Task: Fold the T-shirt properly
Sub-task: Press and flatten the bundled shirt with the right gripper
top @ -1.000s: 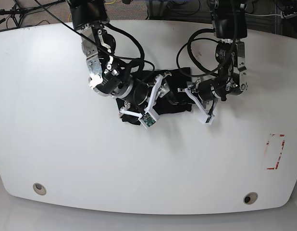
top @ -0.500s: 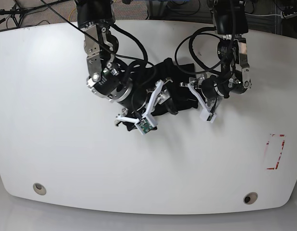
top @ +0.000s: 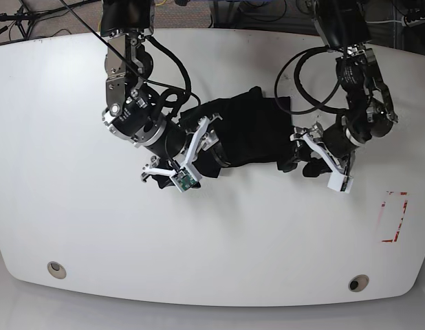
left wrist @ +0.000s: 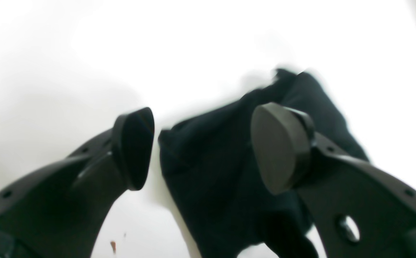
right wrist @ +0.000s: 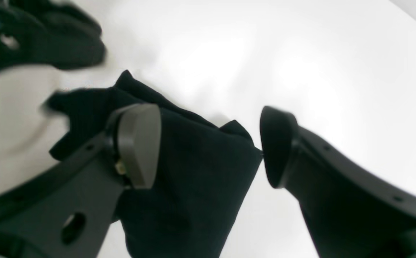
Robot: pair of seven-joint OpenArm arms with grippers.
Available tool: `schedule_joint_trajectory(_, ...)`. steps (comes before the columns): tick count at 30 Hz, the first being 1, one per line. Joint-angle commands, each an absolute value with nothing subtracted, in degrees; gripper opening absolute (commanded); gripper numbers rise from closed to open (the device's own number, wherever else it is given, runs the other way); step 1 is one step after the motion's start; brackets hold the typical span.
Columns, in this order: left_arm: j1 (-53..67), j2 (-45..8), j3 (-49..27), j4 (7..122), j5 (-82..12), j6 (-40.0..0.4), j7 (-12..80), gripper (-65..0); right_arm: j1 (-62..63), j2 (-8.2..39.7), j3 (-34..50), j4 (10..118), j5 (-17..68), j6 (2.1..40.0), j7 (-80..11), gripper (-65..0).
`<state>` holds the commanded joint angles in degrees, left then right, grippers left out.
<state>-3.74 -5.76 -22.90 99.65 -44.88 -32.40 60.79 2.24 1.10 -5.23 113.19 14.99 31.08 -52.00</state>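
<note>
The fingers of the left gripper (left wrist: 208, 147) and of the right gripper (right wrist: 208, 147) stand wide apart, and neither pair has hold of anything. Near them, the T-shirt (top: 250, 130) lies bunched on the far middle of the table (top: 199, 254). It should be light, soft and limp, so I would pinch its outer edges, left and right. Both arms reach in from the far side, slanting downward.
</note>
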Motion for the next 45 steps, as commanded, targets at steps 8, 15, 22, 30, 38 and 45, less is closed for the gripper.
schedule_joint_trajectory(8, 1.71, -17.54, -42.95, 100.44, -50.77, -32.48, 60.79, -22.2, 4.53, 0.75, -12.70, 108.09, 14.73, 30.73, -52.00, -23.5)
schedule_joint_trajectory(15, 9.89, -25.01, -55.43, 100.44, -50.77, -32.57, 60.79, -22.2, 8.84, -1.98, -19.30, 100.35, 14.55, 30.55, -52.00, -23.5)
schedule_joint_trajectory(22, 15.52, -26.07, -62.02, 100.62, -50.77, -32.57, 60.79, -22.2, 12.53, -5.58, -19.65, 89.01, 14.99, 31.08, -51.91, -23.5)
schedule_joint_trajectory(30, 16.92, -25.71, -62.73, 100.62, -50.77, -32.57, 60.79, -22.2, 14.20, -6.99, -25.36, 83.30, 15.08, 31.08, -51.91, -23.5)
schedule_joint_trajectory(38, 16.75, -24.66, -62.73, 100.62, -50.77, -32.57, 60.79, -22.2, 14.37, -7.69, -28.00, 79.87, 14.46, 30.64, -50.07, -37.9)
schedule_joint_trajectory(45, 16.92, -24.48, -61.58, 100.53, -50.77, -32.57, 60.79, -22.2, 14.20, -7.52, -28.00, 81.19, 15.08, 30.55, -49.45, -65.0)
